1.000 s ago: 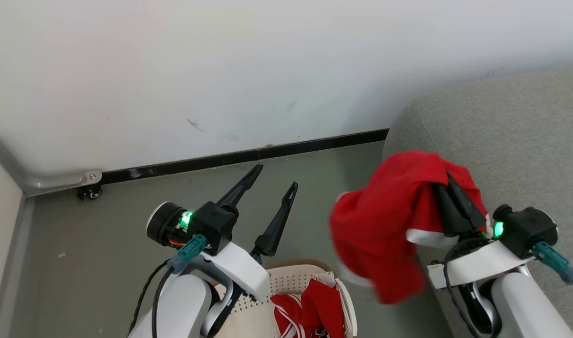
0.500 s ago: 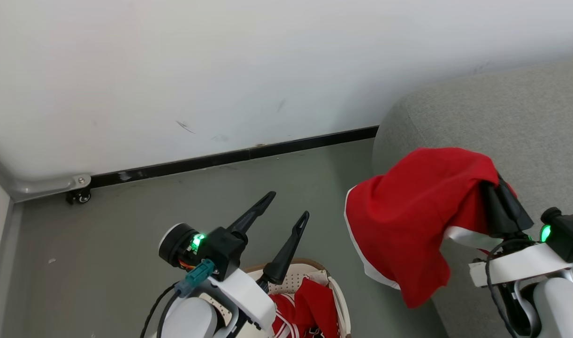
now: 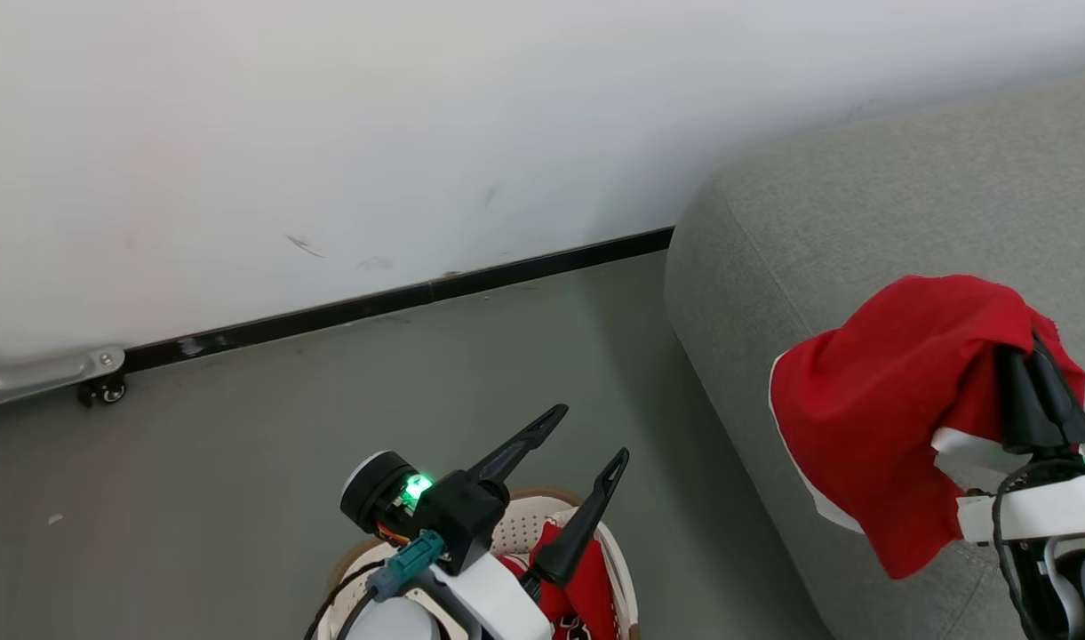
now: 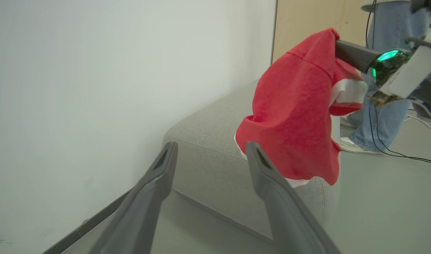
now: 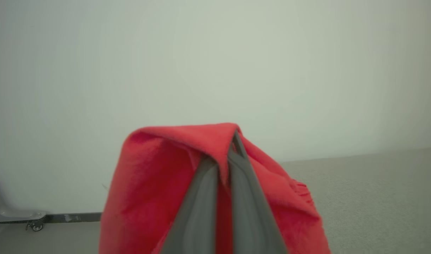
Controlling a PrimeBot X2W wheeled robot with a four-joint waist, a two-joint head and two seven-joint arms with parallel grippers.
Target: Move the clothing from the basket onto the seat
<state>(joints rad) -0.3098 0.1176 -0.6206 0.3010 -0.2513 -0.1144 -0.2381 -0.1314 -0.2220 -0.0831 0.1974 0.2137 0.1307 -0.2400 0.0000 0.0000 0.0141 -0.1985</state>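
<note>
Hanging from the tightly closed right pincer, the bright red soft fabric garment with white trim now droops over the edge of the large light grey upholstered sofa; a moment ago it hung mostly over the floor beside it. Lowering and release look like all that is left for this piece. Its limp cloth falls in loose folds against the sofa's coarse weave and rounded edge. A second red garment lies crumpled in the cream perforated plastic basket, under the empty, wide-spread left pincer.

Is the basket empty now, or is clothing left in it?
Not empty: red clothing lies inside the basket, beneath the open left tool.
</note>
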